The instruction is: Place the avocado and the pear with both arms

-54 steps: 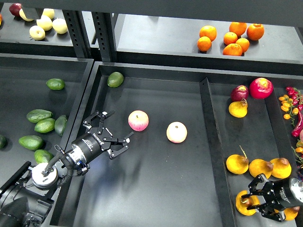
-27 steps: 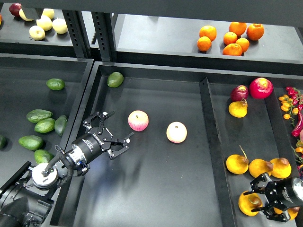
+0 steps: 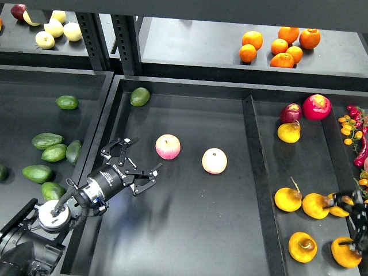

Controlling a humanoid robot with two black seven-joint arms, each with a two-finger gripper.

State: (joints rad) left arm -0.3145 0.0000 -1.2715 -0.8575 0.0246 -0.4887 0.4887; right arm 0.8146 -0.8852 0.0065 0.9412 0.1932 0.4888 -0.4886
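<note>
— Hovering low over the left part of the wide black middle tray point(image 3: 190, 241): left end effector point(image 3: 135, 167), fingers spread wide, holding nothing. Just right of it, a pink-and-yellow apple point(image 3: 168, 146); farther right, a paler second apple point(image 3: 214, 161).

— And the dark green, elongated avocado point(image 3: 37, 172)?

— Lying in the left tray point(image 3: 17, 115), well apart from the left end effector, beyond the tray wall. Clustered with other green avocados point(image 3: 54, 152); one more avocado alone higher up point(image 3: 67, 102), and a rounder olive-green avocado point(image 3: 140, 96) at the middle tray's top left corner.

— Right side?

— Right end effector point(image 3: 355, 227) blurred at the frame edge, half cut off; cannot tell whether spread or closed. Squat golden pear with a brown dimple point(image 3: 303, 246) resting free in the right tray point(image 3: 276, 161), near that end effector but apart from it. Around it: more golden pears point(image 3: 288, 199), another point(image 3: 345, 252) right beside the blurred fingers. Farther up that tray, a red round fruit point(image 3: 317, 106), a dark red one point(image 3: 291, 112), a yellow one point(image 3: 289, 131).

— Anything behind?

— Oranges point(image 3: 280, 45) on the back shelf; pale yellow fruit point(image 3: 56, 27) on the upper left shelf.
</note>
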